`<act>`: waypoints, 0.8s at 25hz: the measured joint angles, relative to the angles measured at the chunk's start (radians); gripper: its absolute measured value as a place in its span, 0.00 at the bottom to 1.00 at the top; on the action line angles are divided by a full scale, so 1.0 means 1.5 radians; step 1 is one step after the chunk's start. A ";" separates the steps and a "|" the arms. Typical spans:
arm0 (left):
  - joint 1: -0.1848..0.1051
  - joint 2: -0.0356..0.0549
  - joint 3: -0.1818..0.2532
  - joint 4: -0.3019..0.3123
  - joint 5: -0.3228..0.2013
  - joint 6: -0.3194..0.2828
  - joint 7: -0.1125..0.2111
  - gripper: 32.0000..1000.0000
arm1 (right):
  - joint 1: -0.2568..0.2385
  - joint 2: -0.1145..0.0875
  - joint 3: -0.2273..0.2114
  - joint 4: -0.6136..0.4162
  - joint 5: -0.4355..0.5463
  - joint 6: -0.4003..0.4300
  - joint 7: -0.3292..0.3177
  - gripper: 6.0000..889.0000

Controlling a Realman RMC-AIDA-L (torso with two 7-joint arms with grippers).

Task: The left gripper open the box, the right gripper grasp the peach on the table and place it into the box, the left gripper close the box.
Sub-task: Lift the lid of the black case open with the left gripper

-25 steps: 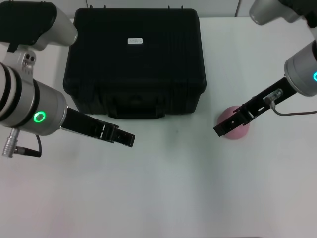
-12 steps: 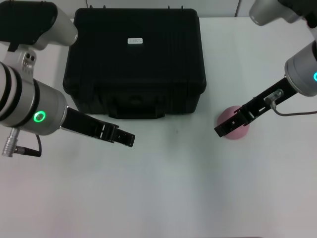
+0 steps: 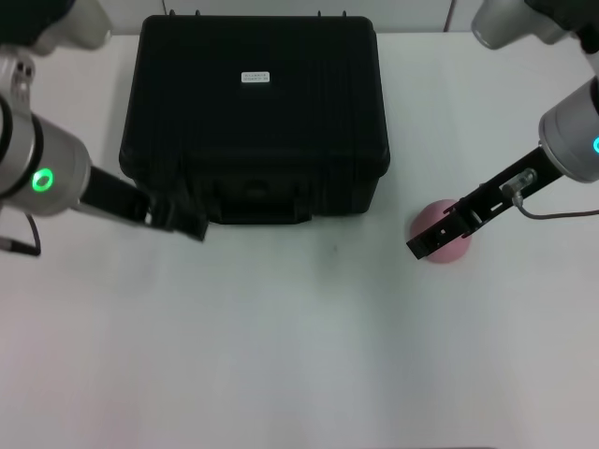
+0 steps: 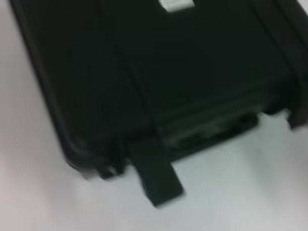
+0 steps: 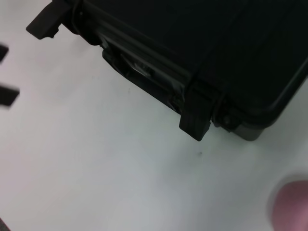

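Note:
The black box stands closed at the back middle of the white table, with its white label on the lid. My left gripper hovers at the box's front left corner, next to the left latch, and its two fingers show apart in the right wrist view. The pink peach lies on the table to the right of the box. My right gripper hovers over the peach's left side, open, with the peach not held.
The box's front handle and right latch face me. Bare tabletop stretches across the whole front half, and a strip of it lies between the box and the peach.
My left arm has swung back and to the left, bringing its gripper from the open table up to the box's front left corner. The right arm and the peach have stayed put.

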 joint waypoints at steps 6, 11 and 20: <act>-0.053 -0.0008 -0.009 -0.036 0.065 0.010 -0.025 0.88 | 0.000 0.000 0.000 0.001 -0.001 -0.002 0.000 0.93; -0.073 -0.0007 -0.013 -0.075 0.071 0.025 -0.032 0.88 | 0.000 0.000 0.000 0.003 -0.001 -0.003 0.000 0.93; -0.109 -0.0009 -0.032 -0.117 0.066 0.046 -0.035 0.88 | 0.010 0.000 0.000 0.021 0.000 -0.006 -0.001 0.92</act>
